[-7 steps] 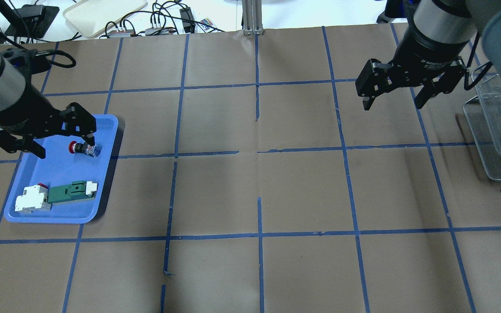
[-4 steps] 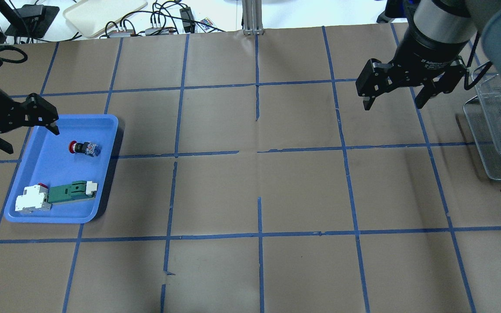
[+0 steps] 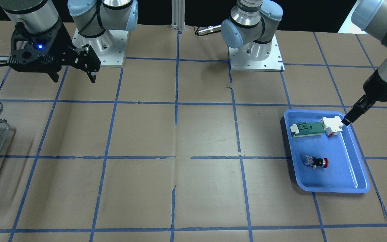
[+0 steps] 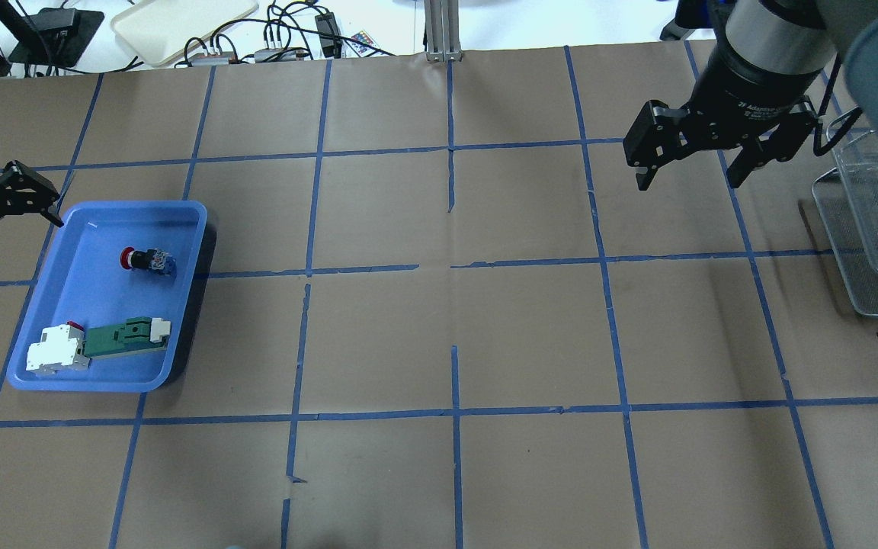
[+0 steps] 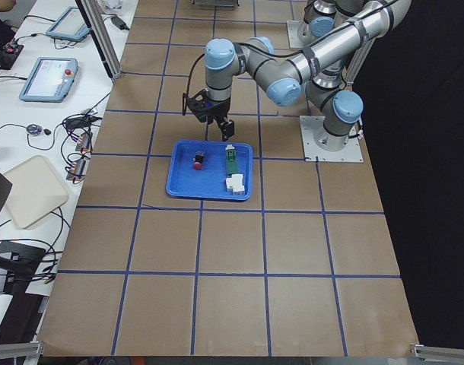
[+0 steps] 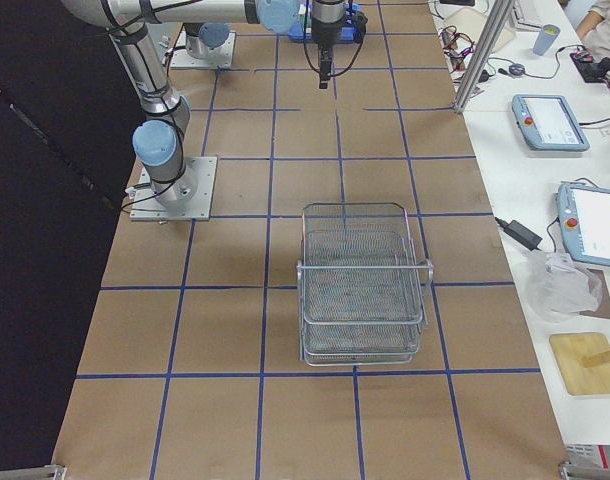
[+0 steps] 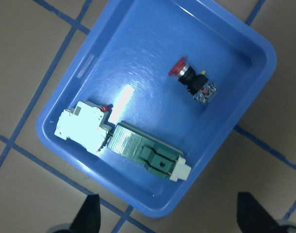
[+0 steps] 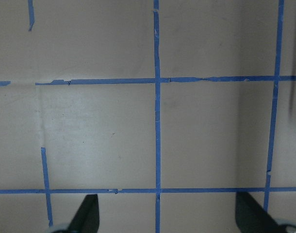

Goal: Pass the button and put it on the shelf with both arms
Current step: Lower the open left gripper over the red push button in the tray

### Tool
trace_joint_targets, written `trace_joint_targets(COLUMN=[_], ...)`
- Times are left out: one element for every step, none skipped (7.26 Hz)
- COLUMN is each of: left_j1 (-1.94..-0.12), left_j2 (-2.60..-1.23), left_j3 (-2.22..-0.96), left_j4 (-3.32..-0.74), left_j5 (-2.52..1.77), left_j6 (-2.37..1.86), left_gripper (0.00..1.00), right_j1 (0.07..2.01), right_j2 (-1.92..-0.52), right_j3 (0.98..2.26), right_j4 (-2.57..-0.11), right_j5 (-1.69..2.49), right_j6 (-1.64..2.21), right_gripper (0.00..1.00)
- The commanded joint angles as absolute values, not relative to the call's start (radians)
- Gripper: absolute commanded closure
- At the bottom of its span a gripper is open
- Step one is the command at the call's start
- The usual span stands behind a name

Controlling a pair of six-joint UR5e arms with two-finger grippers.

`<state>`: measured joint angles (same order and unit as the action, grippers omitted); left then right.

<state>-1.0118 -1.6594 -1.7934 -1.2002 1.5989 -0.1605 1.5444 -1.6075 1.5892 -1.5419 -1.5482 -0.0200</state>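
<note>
The button (image 4: 145, 261), with a red cap and a blue-and-white back, lies on its side in the blue tray (image 4: 96, 305). It also shows in the front view (image 3: 316, 162) and the left wrist view (image 7: 192, 80). My left gripper (image 4: 24, 244) is open and empty. It hangs high by the tray's left edge, well clear of the button, and looks down on the whole tray. My right gripper (image 4: 687, 183) is open and empty above bare table, to the left of the wire shelf (image 4: 873, 229). The shelf (image 6: 360, 290) holds nothing.
A green-and-white flat part (image 4: 123, 338) and a white block with a red bit (image 4: 54, 351) lie side by side in the tray's near end. Brown paper with a blue tape grid covers the table. Cables and a cream tray lie beyond the far edge.
My left gripper has pulled away from the button, moving left and down, still open and empty. The button stays in the tray. The right gripper has barely moved.
</note>
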Motion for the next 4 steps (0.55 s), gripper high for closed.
trace_joint_targets(left_j1=[-0.991, -0.977, -0.947, -0.907], left_j2=[-1.773, -1.823, -1.868, -1.899], left_j3=[-1.709, -1.659, -1.657, -1.661], left_j4=[-1.180, -1.190, -1.199, -1.245], left_j5=[1.583, 1.519, 1.447, 1.363], left_j6=[-0.387, -0.414, -0.470, -0.542], left_gripper=[0.00, 0.00, 0.00, 0.00], right_j1=[1.545, 1.545, 1.545, 1.545], right_j2=[-1.608, -1.608, -1.608, -1.608], right_j3=[1.589, 1.589, 1.591, 1.595], right_j4=[-1.537, -1.542, -1.533, -1.540], right_j5=[-1.548, -1.548, -1.548, -1.548], right_j6=[-0.018, -0.020, -0.020, -0.015], right_gripper=[0.00, 0.00, 0.00, 0.00])
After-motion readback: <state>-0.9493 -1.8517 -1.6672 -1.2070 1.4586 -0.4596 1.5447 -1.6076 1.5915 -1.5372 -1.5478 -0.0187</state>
